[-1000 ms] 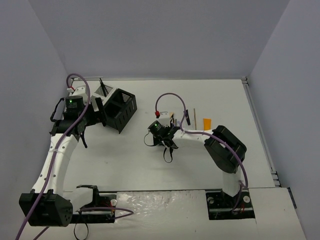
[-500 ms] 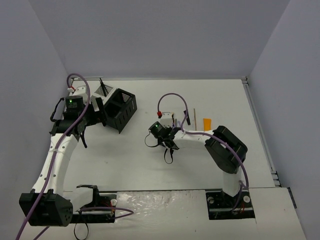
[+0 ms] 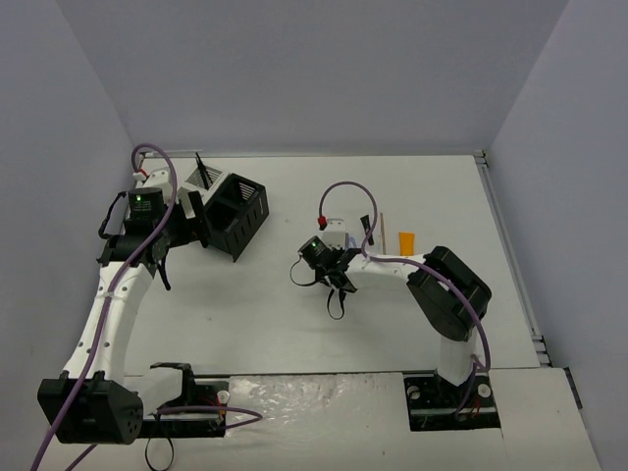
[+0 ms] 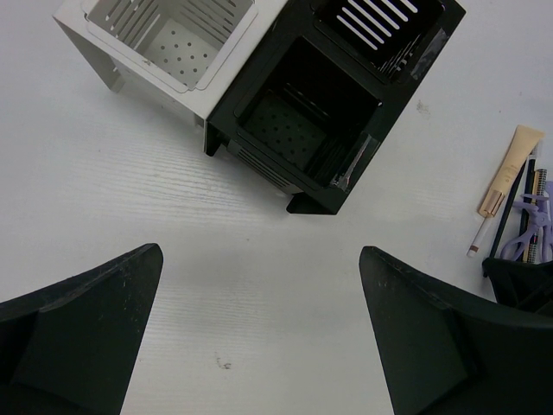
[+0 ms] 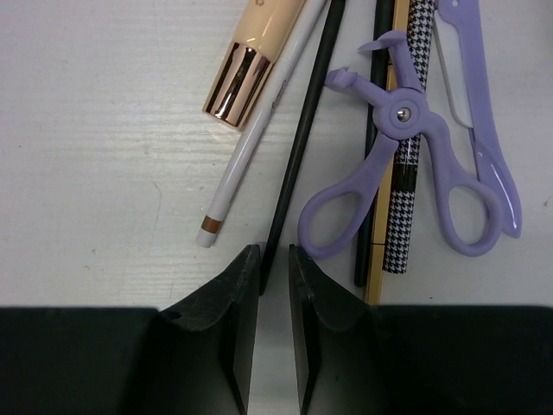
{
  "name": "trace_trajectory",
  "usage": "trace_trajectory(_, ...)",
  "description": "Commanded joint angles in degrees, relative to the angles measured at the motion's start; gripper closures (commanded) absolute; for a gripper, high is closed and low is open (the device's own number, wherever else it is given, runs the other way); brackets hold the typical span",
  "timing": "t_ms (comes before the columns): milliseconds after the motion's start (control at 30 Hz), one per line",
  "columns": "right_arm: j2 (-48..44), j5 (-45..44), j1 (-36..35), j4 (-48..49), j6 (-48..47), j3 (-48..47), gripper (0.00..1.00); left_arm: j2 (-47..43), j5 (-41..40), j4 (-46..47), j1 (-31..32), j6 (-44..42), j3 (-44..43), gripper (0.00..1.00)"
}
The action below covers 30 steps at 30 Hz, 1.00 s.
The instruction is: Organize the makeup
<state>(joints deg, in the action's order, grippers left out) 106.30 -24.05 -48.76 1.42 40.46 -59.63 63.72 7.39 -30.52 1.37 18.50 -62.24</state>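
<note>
The makeup lies in a bunch on the table. In the right wrist view I see a beige tube with a gold cap [image 5: 259, 43], a white pencil with a brown tip [image 5: 251, 138], a thin black pencil [image 5: 298, 138], a lilac looped piece [image 5: 406, 117], a houndstooth pencil [image 5: 402, 207] and a tan stick [image 5: 378, 259]. My right gripper [image 5: 275, 251] has its jaws drawn close on the black pencil's near end. An orange tube [image 3: 405, 241] lies apart to the right. My left gripper [image 4: 259, 328] hangs wide open over bare table, in front of the boxes.
A black mesh box [image 4: 337, 95] and a white one [image 4: 164, 35] stand upright on the table at the back left. The makeup bunch shows at the right edge of the left wrist view, with the beige tube [image 4: 510, 164] nearest. Grey walls stand around the table.
My right gripper has shifted a little to the right and its jaws have narrowed around the black pencil. The left arm has not moved.
</note>
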Motion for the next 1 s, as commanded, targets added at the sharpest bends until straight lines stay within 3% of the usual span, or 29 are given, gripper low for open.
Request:
trace_trajectory(0, 1.88, -0.84, 1.63, -4.23, 3.13, -0.13, 0.82, -1.32, 0.29, 2.93, -0.49, 0.27, -3.77, 0.03)
trace_trajectory(133, 2.84, -0.8, 2.4, -4.23, 4.15, -0.06, 0.84, -1.32, 0.26, 3.0, -0.49, 0.3, -3.77, 0.03)
trace_trajectory(333, 2.79, -1.53, 3.24, -4.49, 4.54, 0.24, 0.99, -1.23, 0.82, 3.01, -0.49, 0.68, -3.84, 0.03)
trace_trajectory(500, 0.21, -2.32, 3.21, -4.8, 5.17, 1.23, 1.0, -1.2, 1.69, 3.29, -0.49, 1.27, -3.77, 0.03)
trace_trajectory(800, -12.87, -6.38, 1.93, -5.37, 6.14, 4.65, 1.0, -0.38, 5.79, 4.31, -0.13, 5.59, -4.57, 0.03)
trace_trajectory(967, -21.7, -6.35, 0.45, -3.99, 1.25, 4.91, 1.0, 0.15, 9.77, 5.48, 2.51, 9.88, -6.3, 0.03)
